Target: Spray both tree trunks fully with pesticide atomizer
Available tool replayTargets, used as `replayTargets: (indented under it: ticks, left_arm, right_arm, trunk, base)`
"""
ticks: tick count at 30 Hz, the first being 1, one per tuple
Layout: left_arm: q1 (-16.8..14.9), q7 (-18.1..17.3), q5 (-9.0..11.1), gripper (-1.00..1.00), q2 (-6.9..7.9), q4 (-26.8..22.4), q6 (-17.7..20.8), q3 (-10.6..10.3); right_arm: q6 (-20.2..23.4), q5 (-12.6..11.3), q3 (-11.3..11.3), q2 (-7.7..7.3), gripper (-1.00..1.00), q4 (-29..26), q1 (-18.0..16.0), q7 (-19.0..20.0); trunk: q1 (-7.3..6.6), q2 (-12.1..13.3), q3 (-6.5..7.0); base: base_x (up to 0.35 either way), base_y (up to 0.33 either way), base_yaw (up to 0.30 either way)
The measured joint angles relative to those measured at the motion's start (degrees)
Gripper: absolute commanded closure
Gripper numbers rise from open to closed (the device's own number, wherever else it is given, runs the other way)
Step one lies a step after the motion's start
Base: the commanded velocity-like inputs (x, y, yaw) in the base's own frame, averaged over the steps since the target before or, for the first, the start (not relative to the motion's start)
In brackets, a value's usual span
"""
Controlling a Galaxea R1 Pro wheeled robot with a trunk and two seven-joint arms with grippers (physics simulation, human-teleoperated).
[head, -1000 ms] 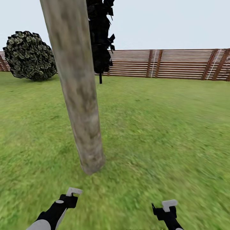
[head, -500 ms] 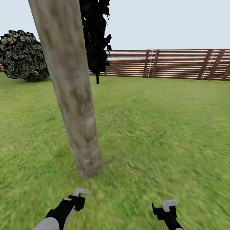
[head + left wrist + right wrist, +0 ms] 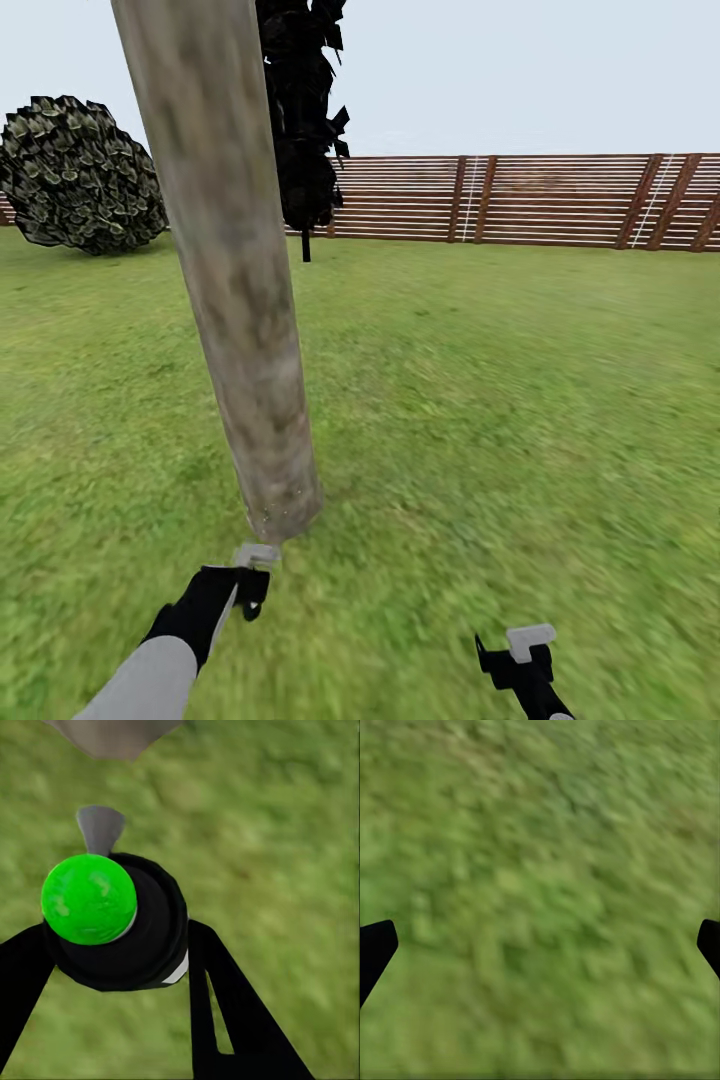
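The pesticide atomizer has a black body, a bright green round cap and a grey nozzle. My left gripper is shut on it, one black finger on each side of the body. In the head view the left gripper hovers low over the grass just in front of the base of a thick pale grey-brown tree trunk. That trunk's foot lies beyond the nozzle in the left wrist view. My right gripper hangs open over bare grass floor at the lower right, holding nothing.
A round leafy bush stands at the far left. A black conifer rises behind the trunk. The brown slat fence closes the back of the lawn. Open grass spreads to the right of the trunk.
My left arm has reached forward, bringing its gripper close to the trunk's base. The view has shifted slightly. The right gripper has stayed in place.
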Motion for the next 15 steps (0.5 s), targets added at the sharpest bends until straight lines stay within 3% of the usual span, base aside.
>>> replayTargets:
  ticks: [2,4,6,8,10,12,15]
  left_arm:
    - [-1.42,-0.24,-0.39,1.00,-0.29,-0.15,0.17,-0.12]
    - [-2.42,-0.30,-0.75,1.00,1.75,-0.57,1.86,-0.06]
    - [-2.89,-1.27,-0.71,1.00,5.85,-1.98,4.91,0.18]
    - [-2.87,-3.20,-0.21,1.00,6.60,-2.90,5.84,-0.05]
    - [-3.00,-4.42,0.10,1.00,5.64,-3.35,6.23,-0.22]
    - [-4.06,-4.75,0.29,1.00,2.50,-3.53,6.40,-1.17]
    - [-6.55,-4.80,-0.13,1.00,1.16,-3.55,7.21,-2.17]
  right_arm:
    - [0.00,0.00,0.01,0.00,-1.00,0.03,-0.04,0.00]
    - [0.00,0.01,0.02,0.00,-1.00,0.04,-0.03,0.00]
    - [0.00,0.01,0.02,0.00,-1.00,0.04,-0.02,0.00]
    - [0.00,0.00,0.01,0.00,-1.00,0.04,-0.01,0.00]
    - [0.00,0.00,0.01,0.00,-1.00,0.04,-0.01,0.00]
    - [0.00,0.06,0.00,0.00,-1.00,0.04,0.01,0.00]
    - [0.00,0.08,0.01,0.00,-1.00,0.04,0.03,0.00]
  trunk:
    - [0.00,0.00,0.00]
    - [0.00,0.00,0.00]
    - [0.00,0.00,0.00]
    - [0.00,0.00,0.00]
    - [0.00,0.00,0.00]
    - [0.00,0.00,0.00]
    - [0.00,0.00,0.00]
  base:
    - [0.000,0.000,0.000]
    - [0.000,0.000,0.000]
    - [-0.110,0.000,0.000]
    - [-0.253,0.000,0.000]
    - [-0.135,0.000,0.000]
    - [-0.033,0.000,0.000]
    - [-0.009,0.000,0.000]
